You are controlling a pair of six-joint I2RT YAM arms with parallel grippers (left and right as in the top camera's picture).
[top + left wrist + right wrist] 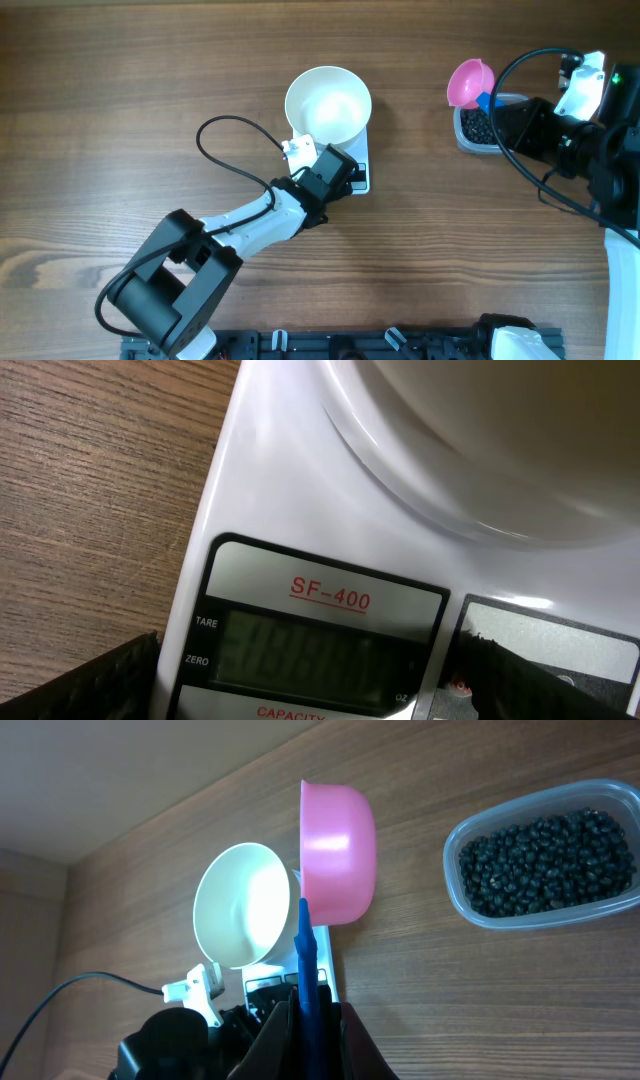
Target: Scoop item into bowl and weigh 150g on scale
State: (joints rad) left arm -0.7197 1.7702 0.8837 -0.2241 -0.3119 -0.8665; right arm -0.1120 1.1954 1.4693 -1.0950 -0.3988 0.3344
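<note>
The white bowl [328, 103] stands empty on the white scale [360, 178]. My left gripper [338, 168] is open at the scale's front edge, its fingers [80, 685] either side of the dark display [300, 650], with the bowl [500, 440] just beyond. My right gripper [500, 108] is shut on the blue handle [306, 955] of a pink scoop [469, 83], which hangs at the left end of the tub and looks empty from above. The item, black beads [545, 855], fills a clear tub [478, 128]. In the right wrist view the bowl [240, 905] lies beyond the scoop [338, 840].
A black cable [225, 150] loops over the wood table [120, 90] left of the scale. The right arm's cable [520, 150] arcs around the tub. A dark rail [330, 345] runs along the front edge.
</note>
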